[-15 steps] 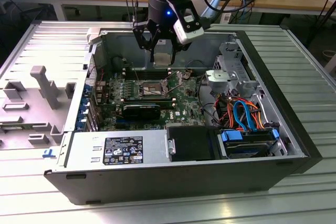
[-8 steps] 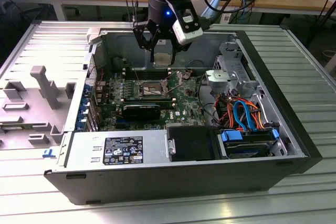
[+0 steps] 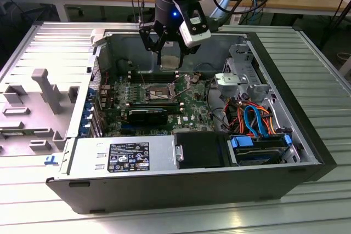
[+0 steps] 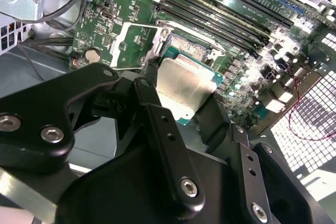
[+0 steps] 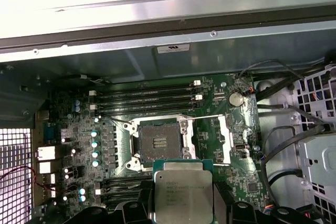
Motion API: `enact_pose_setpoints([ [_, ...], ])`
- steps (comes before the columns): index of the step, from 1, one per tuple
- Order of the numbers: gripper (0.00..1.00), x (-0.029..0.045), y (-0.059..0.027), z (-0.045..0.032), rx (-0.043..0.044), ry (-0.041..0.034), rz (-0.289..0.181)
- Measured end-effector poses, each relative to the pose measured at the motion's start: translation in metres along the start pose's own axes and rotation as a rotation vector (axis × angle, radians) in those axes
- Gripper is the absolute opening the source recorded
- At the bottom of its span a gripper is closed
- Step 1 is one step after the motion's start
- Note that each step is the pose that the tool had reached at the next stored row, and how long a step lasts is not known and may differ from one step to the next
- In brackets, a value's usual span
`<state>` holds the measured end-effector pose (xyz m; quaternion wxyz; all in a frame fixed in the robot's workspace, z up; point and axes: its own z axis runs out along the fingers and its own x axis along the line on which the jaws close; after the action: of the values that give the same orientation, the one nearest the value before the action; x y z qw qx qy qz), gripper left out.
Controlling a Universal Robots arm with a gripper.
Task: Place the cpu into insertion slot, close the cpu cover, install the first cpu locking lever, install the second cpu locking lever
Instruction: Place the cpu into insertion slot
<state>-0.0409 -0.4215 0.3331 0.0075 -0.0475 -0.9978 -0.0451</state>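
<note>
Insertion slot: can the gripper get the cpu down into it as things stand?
Probably yes. The gripper holds the cpu over the board near the slot. The slot lies open with its contacts bare, and nothing seems to stand between them.

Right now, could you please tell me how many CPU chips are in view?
1. The cpu is clamped in the gripper's jaws, held above the motherboard near the open insertion slot, which holds no chip. Another could be hidden from these views.
</note>
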Motion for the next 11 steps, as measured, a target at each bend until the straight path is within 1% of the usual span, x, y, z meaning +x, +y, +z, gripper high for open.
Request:
enact_pose_setpoints([
  [11,0.54,0.0000,-0.0001,0.0009,-0.0006,-0.0027,0.030],
])
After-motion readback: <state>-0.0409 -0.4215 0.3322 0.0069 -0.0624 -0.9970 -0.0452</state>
